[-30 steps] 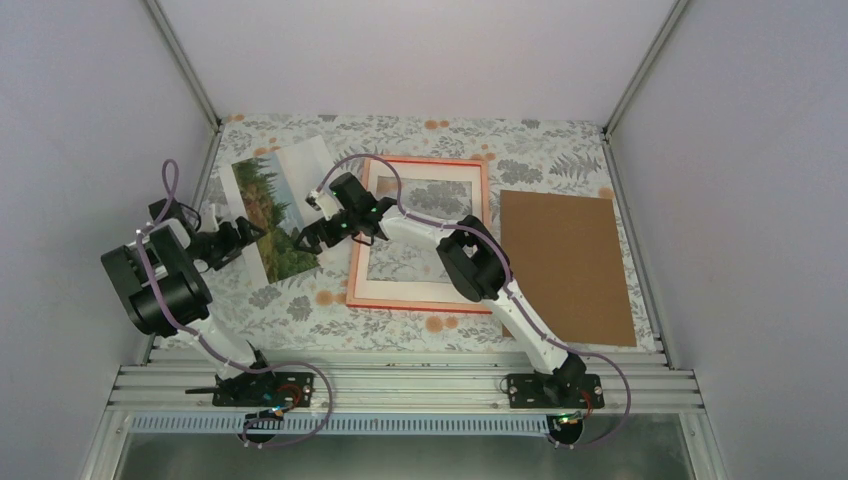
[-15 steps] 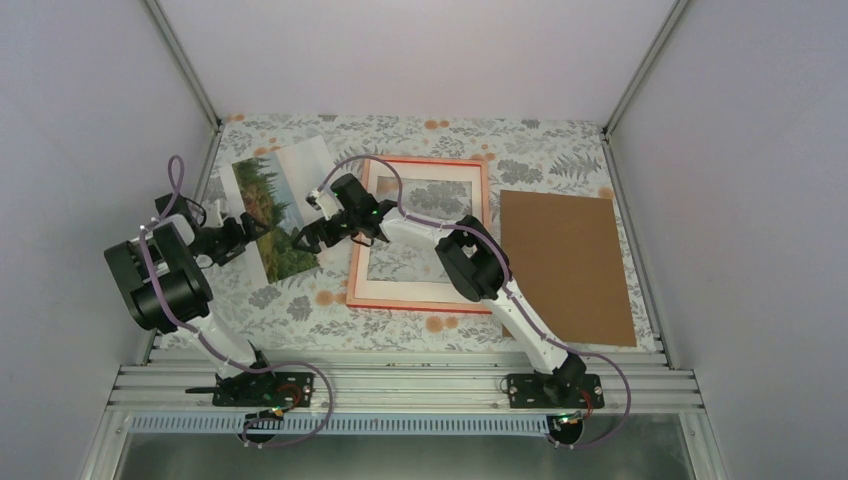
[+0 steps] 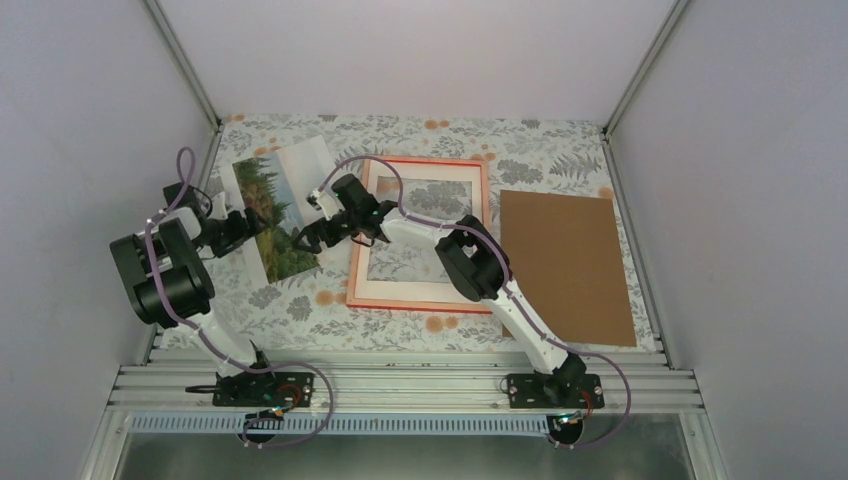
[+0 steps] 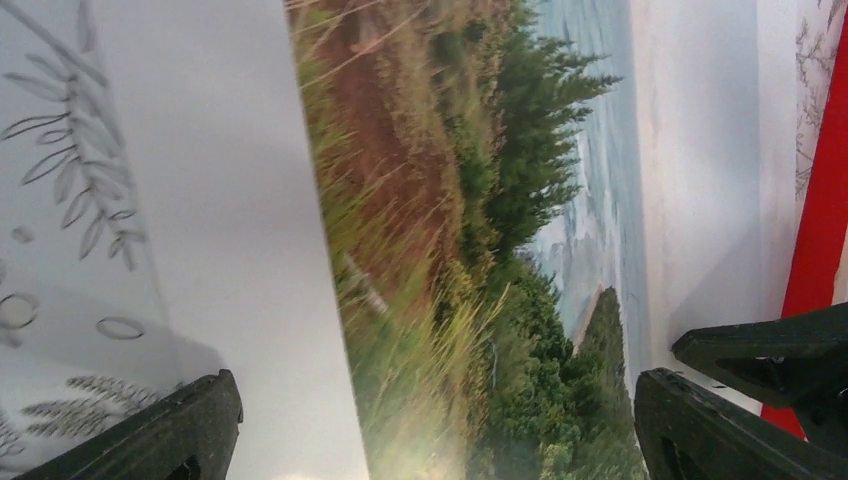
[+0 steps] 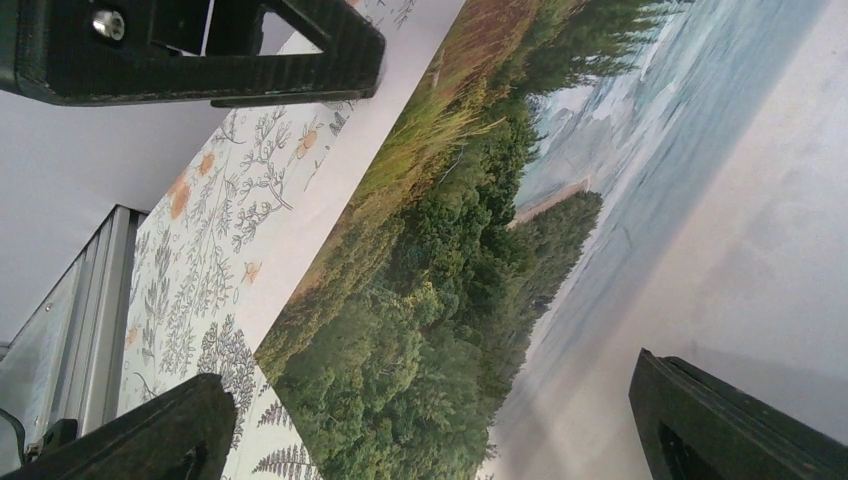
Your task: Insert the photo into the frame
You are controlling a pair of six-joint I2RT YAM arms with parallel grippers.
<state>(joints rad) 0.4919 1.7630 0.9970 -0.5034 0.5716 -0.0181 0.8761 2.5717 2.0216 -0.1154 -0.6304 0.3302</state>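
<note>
A rectangular paper landscape photo [image 3: 272, 205], with green trees, reddish ground, a pale sky and a white margin, lies picture side up on the floral-covered table [image 3: 400, 130] towards its far left corner. It is turned askew, and its right edge sits just beside the large thin-edged red picture frame [image 3: 418, 296]. The frame lies flat in the middle of the table with its paler orange-pink face upward and its clear pane showing the cloth beneath, probably so the print can be laid into its back. A brown rectangular backing board [image 3: 565, 265] rests close beside the frame's right side, likely set aside to leave that opening free. Both arms have closed in on the photo's near end from opposite sides. The left gripper [image 3: 250, 232] comes from the left edge and the right gripper [image 3: 312, 238] reaches across the frame's left rail. In each wrist view the black fingers [image 4: 190, 430] [image 5: 720, 420] stand spread wide, low over the print with paper between them, and they pinch nothing. The step in hand seems to be getting hold of an edge of the flat sheet, which could easily slide or crease.
</note>
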